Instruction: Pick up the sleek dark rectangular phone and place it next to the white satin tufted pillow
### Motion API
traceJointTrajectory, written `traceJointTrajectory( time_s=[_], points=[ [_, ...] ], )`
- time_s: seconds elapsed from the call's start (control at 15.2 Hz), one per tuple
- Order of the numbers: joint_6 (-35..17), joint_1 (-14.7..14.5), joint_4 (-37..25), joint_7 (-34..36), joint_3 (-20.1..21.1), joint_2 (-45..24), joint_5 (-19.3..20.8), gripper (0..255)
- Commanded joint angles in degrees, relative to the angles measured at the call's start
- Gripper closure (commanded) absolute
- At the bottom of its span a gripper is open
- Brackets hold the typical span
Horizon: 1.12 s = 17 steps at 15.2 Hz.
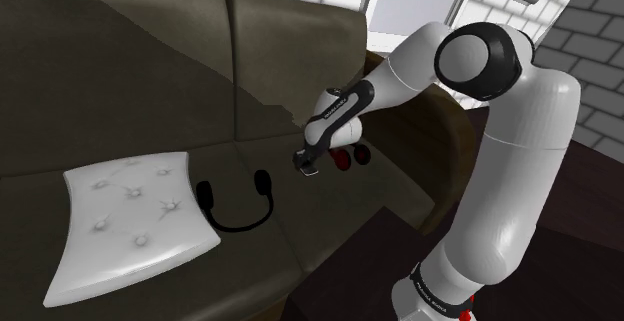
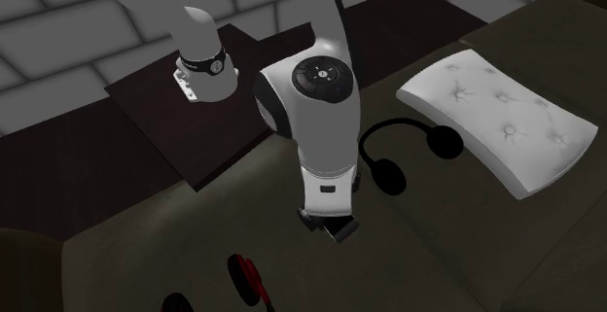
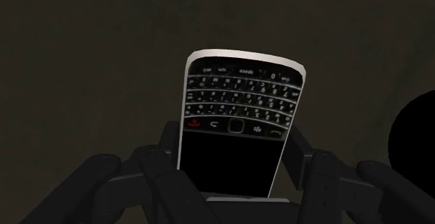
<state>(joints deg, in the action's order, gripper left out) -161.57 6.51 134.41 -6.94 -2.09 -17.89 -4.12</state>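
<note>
- The dark rectangular phone with a pale rim and a small keyboard (image 3: 237, 118) is clasped between the fingers (image 3: 302, 161) of the all-black two-finger gripper (image 1: 308, 159). They pinch its long side edges down at the blank-screen end. The keyboard end juts out free above the seat.
- By its look the phone is light and stiff, a thin slab with smooth and probably slick sides. Holding the narrow edges suits it. With so much of the body past the fingers, though, it could pivot or slip if swung fast, so slow moves seem wise. The face looks fragile enough to want a low, soft set-down.
- In the shoulder view the gripper hangs just over the seat of the dark olive leather-look sofa (image 1: 120, 69), close beside a small red object (image 1: 345, 157).
- A pair of black headphones (image 1: 237, 204) lies between the gripper and the white tufted square pillow (image 1: 130, 219). One earcup sits right at the pillow's near edge, but whether it touches I cannot tell.
- The headphones take up that side of the pillow, so the carry would need height to clear the headband. Bare seat shows between the pillow and the backrest.
- The pillow's lower corner lies near the seat's front edge, where a dropped phone could slide off.
</note>
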Motion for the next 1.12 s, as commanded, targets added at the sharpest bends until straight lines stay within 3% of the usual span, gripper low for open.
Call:
traceJointTrajectory(
  time_s=[0.0,1.06],
  points=[
    [1.26,-0.10,0.32,0.16,-0.18,1.56,0.23,255],
    [12.90,-0.61,-0.70,1.67,-1.00,12.20,2.11,255]
  ],
)
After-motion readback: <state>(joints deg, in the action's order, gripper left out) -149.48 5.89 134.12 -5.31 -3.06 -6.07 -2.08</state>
